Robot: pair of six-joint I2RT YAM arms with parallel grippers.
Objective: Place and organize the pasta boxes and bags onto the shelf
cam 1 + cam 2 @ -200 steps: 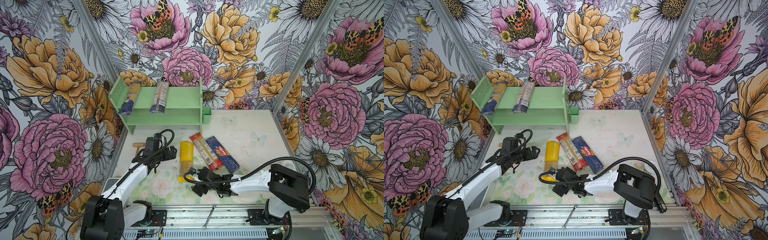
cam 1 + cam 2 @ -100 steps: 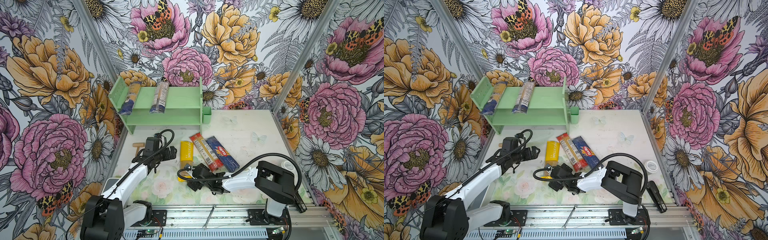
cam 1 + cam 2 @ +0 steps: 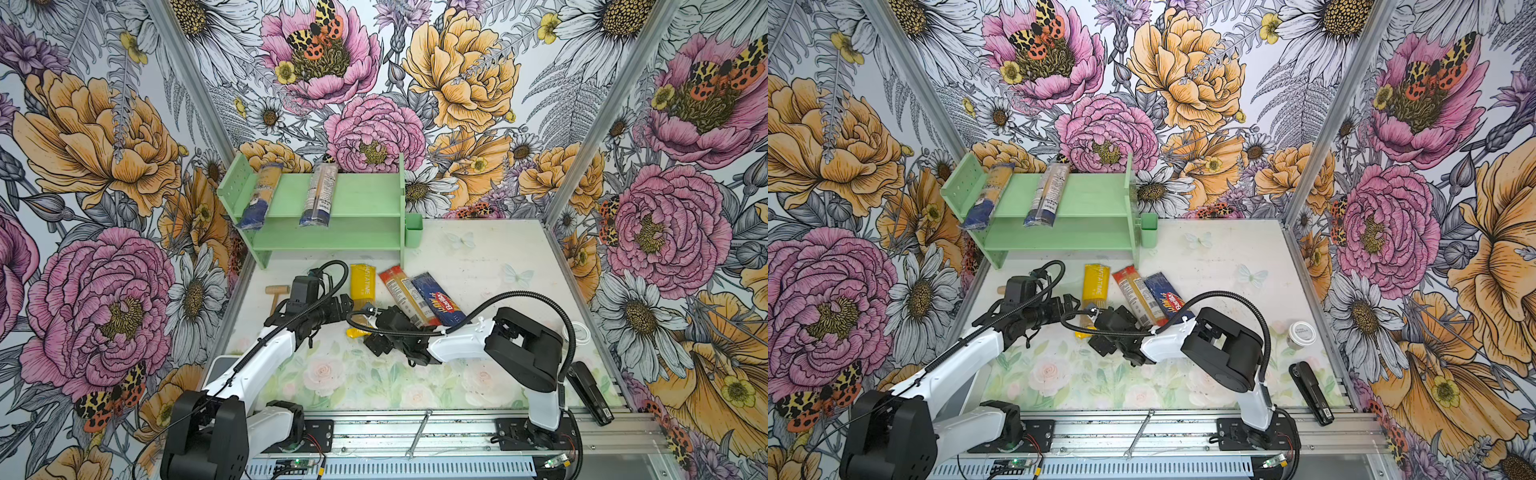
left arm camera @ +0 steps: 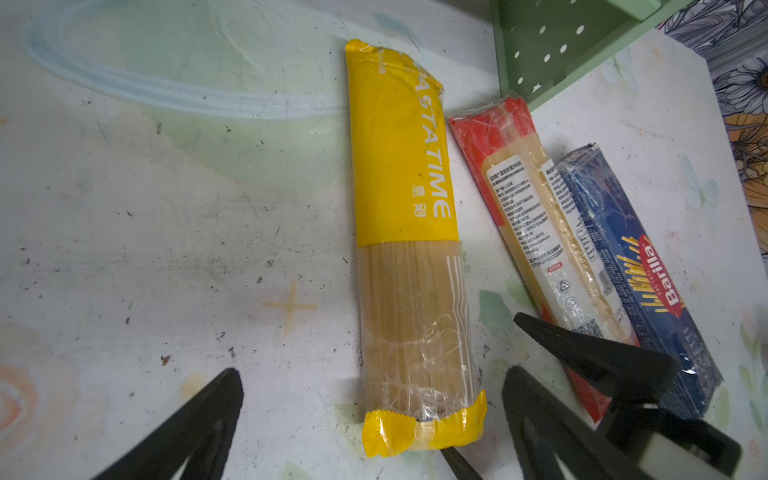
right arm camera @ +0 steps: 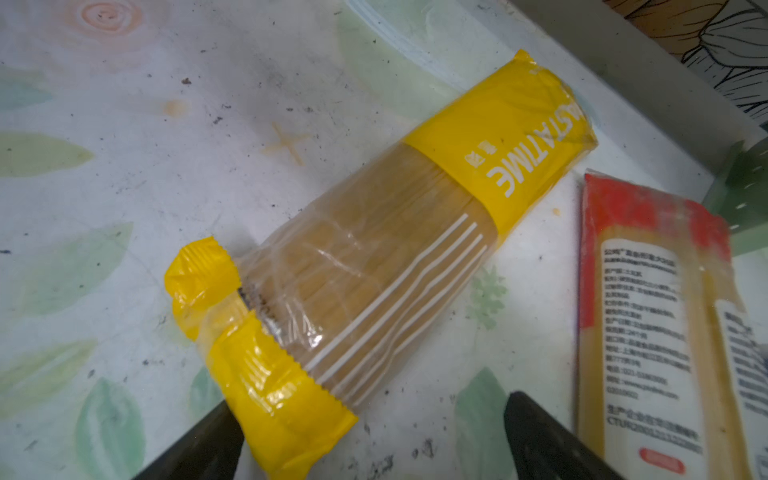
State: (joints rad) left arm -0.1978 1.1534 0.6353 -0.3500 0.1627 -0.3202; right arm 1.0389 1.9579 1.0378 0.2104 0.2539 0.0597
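The yellow bag (image 3: 362,284) lies on the table in front of the mint-green shelf (image 3: 353,241). To its right lie the red-ended clear bag (image 3: 401,291) and the dark blue Barilla box (image 3: 436,303). Two clear bags with dark blue ends (image 3: 259,195) (image 3: 318,195) lie on the shelf's top tier. My left gripper (image 4: 374,374) is open, its fingers (image 4: 199,419) on either side of the yellow bag's (image 4: 407,208) near end. My right gripper (image 5: 370,405) is open at that same end of the yellow bag (image 5: 395,257), one finger (image 5: 208,449) against the crimped tip. In both top views the two grippers (image 3: 347,309) (image 3: 372,332) meet there.
A green cup (image 3: 413,228) hangs on the shelf's right side. A small wooden mallet (image 3: 277,289) lies left of the left gripper. A white-lidded jar (image 3: 1301,334) and a black stapler (image 3: 590,395) sit at the right. A wrench (image 3: 417,432) lies on the front rail.
My right arm has swung left and away from the front rail, bringing its gripper up to the yellow bag's near end. The left arm has hardly moved. The yellow bag has shifted toward the shelf; the other packs lie as before.
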